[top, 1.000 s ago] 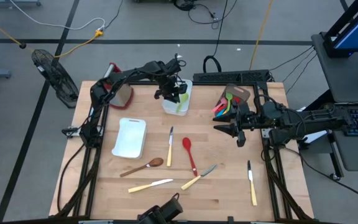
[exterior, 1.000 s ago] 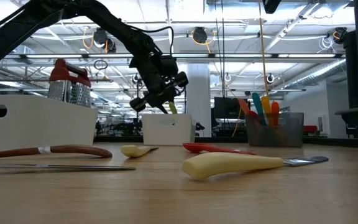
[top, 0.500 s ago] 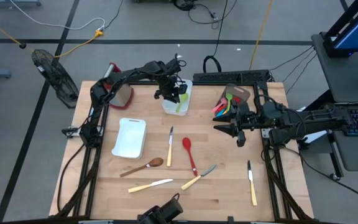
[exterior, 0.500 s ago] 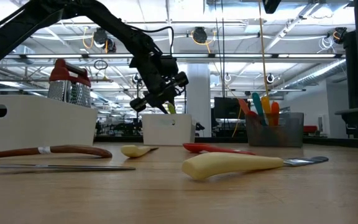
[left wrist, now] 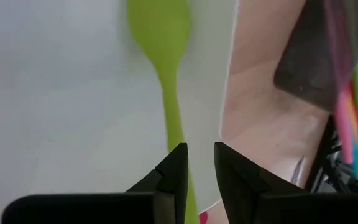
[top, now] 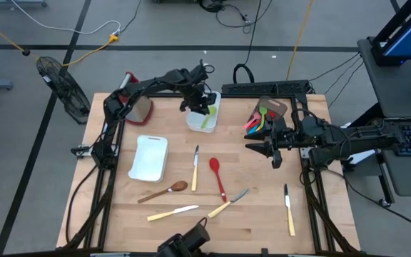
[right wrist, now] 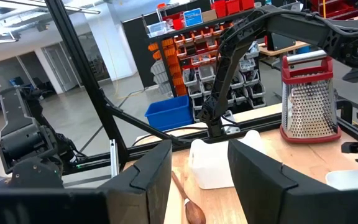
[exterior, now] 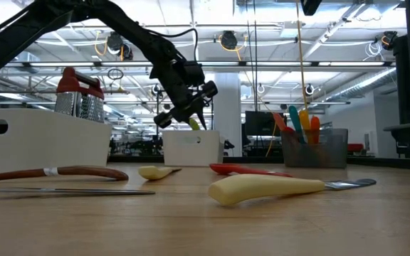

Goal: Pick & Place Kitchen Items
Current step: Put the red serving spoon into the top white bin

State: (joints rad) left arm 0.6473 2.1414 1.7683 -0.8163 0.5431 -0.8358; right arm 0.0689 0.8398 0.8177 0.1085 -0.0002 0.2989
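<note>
Tub [top: 200, 120] at 12 o'clock on surface [top: 262, 207] | holder [top: 268, 113] at 2 o'clock | knives [top: 289, 208], spoons [top: 217, 175] toward 6 o'clock

Both arms were dark, slim, jointed links with black cables along them, the left tool [top: 203, 105] and right tool [top: 268, 150] each ending in two blocky, matte black fingers [left wrist: 174, 175].
</note>
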